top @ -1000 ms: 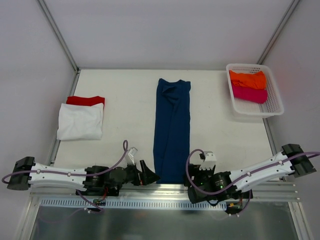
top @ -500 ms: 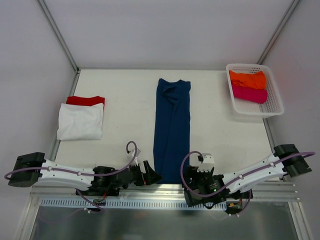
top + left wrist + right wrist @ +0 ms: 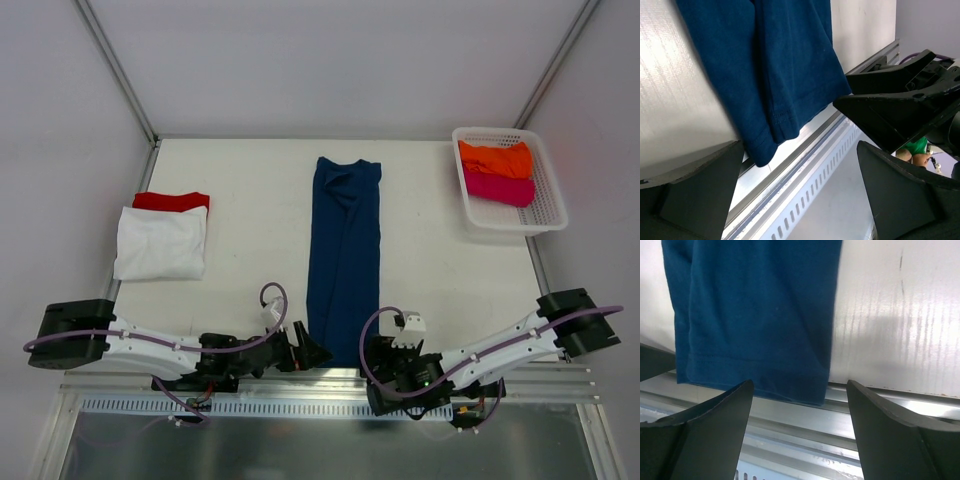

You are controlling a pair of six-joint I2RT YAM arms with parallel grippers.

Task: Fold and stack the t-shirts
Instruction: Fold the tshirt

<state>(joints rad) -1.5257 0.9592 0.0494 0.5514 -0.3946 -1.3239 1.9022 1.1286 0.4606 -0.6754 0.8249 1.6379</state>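
Navy t-shirt (image 3: 343, 260): lies in the middle of the table (image 3: 250, 190), folded lengthwise into one long narrow strip running from the far side to the near edge. Its hem reaches the near edge and overhangs it slightly.

White t-shirt (image 3: 160, 242): folded, at the left side of the table, lying on a red t-shirt (image 3: 172, 201) whose far edge shows behind it.

Orange t-shirt (image 3: 495, 158) and magenta t-shirt (image 3: 498, 187): both inside the white mesh basket (image 3: 548, 215) at the far right corner, the orange one farther back.

Left gripper (image 3: 800, 145): low at the near left corner of the navy hem, fingers spread wide, nothing between them. Right gripper (image 3: 800, 382): low at the near right corner of the hem, fingers likewise spread, holding nothing.

View differences: only the top view shows the whole table, the stack and the basket. The left wrist view shows the double line of stitching along the hem, the hem corner hanging over the aluminium rail (image 3: 890, 405), a slotted strip (image 3: 810, 200) below it, and the right gripper's black fingers opposite. The right wrist view shows the hem's right corner crossing the table edge and bare ribbed table surface beside it.

Obstructions: the two arms cover most of the near rail in the top view. A purple cable (image 3: 272, 293) loops up from the left arm close to the navy strip.
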